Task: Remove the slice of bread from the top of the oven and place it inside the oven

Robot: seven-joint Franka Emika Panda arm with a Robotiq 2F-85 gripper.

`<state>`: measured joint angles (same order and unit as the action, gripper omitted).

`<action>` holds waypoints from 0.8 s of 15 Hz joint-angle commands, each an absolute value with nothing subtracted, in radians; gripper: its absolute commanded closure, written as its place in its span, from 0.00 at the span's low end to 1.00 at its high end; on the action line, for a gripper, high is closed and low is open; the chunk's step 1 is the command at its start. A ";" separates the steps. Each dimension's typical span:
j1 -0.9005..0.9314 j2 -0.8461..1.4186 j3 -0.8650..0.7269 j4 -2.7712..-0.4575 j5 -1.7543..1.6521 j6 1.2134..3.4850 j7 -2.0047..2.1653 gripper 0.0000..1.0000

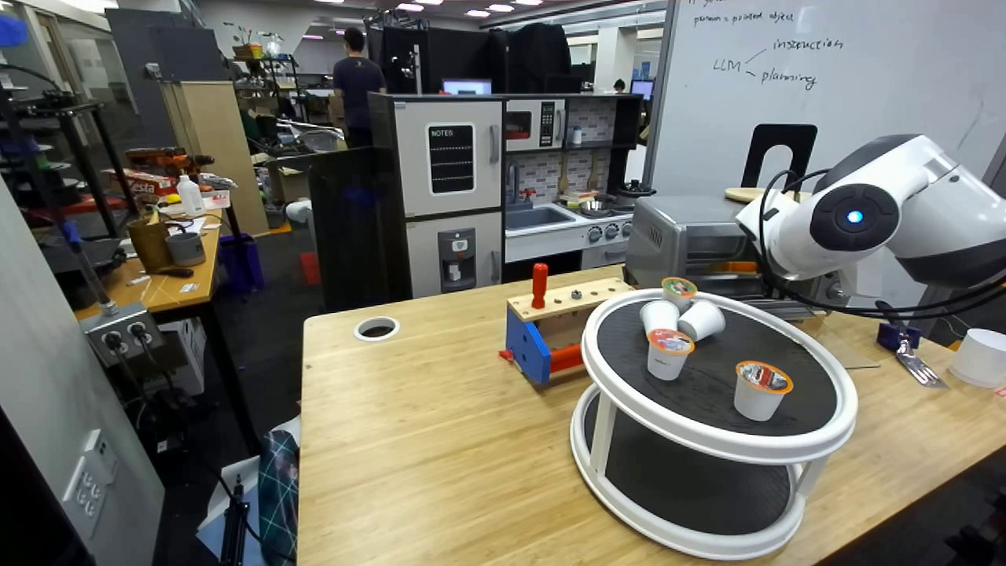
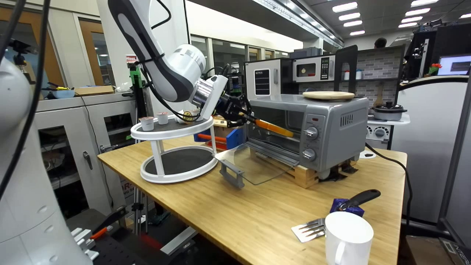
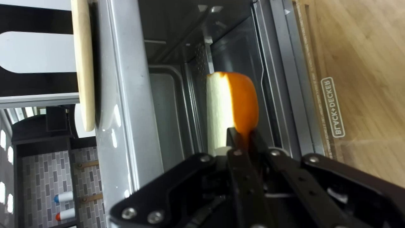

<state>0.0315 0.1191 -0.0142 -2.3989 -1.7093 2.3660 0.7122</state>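
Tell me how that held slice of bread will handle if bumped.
The slice of bread is probably stiff: it juts straight out of the gripper with no visible sag. Pinched only near one end, it could pivot on contact. Its thin profile suggests it's fairly light.

The thin slice of bread (image 3: 232,103) is orange and cream, the boxy metal oven (image 2: 318,143) silver-grey, the wooden bench (image 1: 448,448) streaked tan.

Bread (image 3: 244,98), one end invisible inside claw (image 3: 243,135)
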 commanded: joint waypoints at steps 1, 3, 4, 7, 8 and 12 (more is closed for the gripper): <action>0.012 0.145 -0.002 -2.375 -1.709 2.368 0.719 0.98; 0.017 0.166 -0.002 -2.364 -1.688 2.308 0.703 0.98; 0.017 0.176 -0.002 -2.358 -1.678 2.294 0.698 0.98; 0.013 0.206 0.001 -2.340 -1.677 2.269 0.694 0.98; 0.013 0.214 0.002 -2.334 -1.675 2.266 0.694 0.98; 0.009 0.232 0.004 -2.312 -1.669 2.271 0.691 0.98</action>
